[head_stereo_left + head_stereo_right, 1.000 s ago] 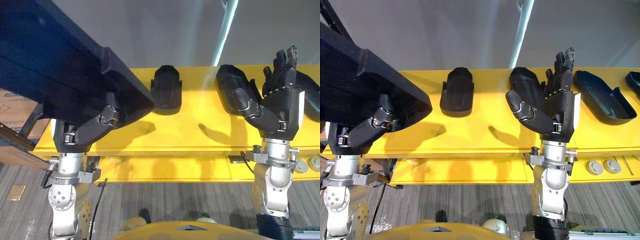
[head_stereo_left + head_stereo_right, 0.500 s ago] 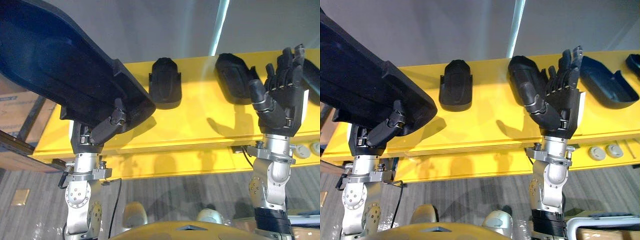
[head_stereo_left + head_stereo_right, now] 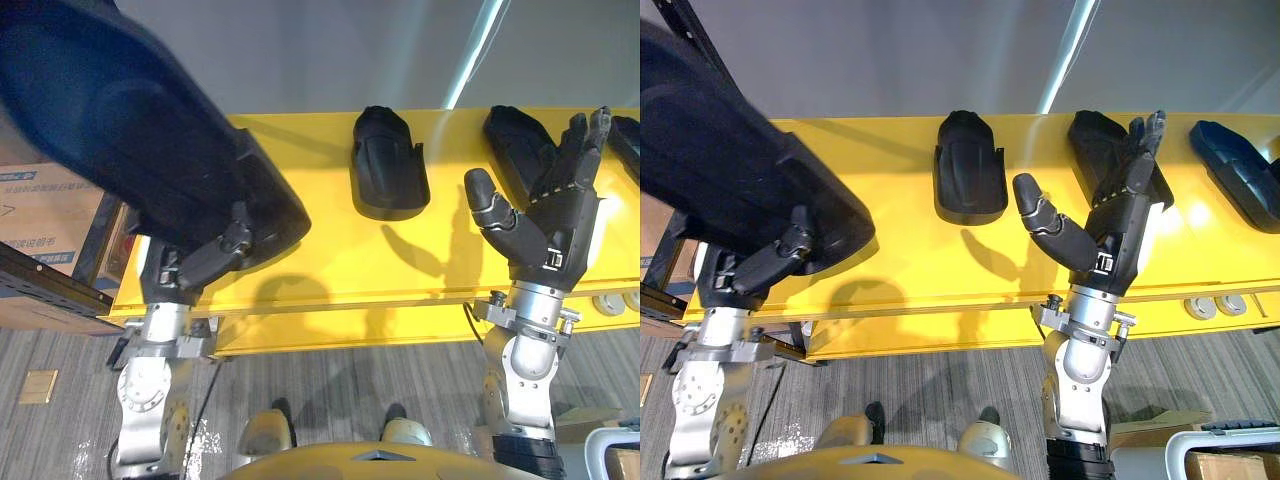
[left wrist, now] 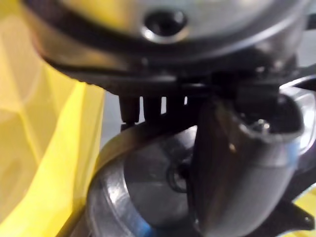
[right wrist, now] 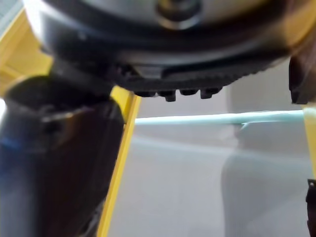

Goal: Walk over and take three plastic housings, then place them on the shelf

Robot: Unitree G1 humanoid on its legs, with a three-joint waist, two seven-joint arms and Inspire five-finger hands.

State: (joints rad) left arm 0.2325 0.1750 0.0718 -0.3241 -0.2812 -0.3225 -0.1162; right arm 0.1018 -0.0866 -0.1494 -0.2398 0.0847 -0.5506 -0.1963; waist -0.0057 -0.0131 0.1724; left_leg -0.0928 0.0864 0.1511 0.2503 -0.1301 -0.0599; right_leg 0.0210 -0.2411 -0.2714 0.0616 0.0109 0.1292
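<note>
My left hand point(image 3: 200, 262) is shut on the edge of a large black plastic housing point(image 3: 130, 130), held up above the left end of the yellow shelf point(image 3: 330, 250). My right hand point(image 3: 550, 225) is raised before the shelf, open, with its fingers straight and its thumb spread, and it holds nothing. A smaller black housing point(image 3: 388, 165) lies on the shelf's middle. Another housing point(image 3: 518, 140) lies just behind my right hand's fingers. A further housing point(image 3: 1240, 185) rests at the shelf's right end.
A grey wall rises behind the shelf. Cardboard boxes point(image 3: 50, 210) stand to the left under the held housing, and another box point(image 3: 1230, 465) sits at the lower right. Two round metal discs point(image 3: 1215, 305) sit on the shelf's front face. Grey carpet lies below.
The whole picture has shifted, so the camera has moved. The left hand still holds the large housing, now lowered and tilted more. The right hand stays open, leaning slightly right.
</note>
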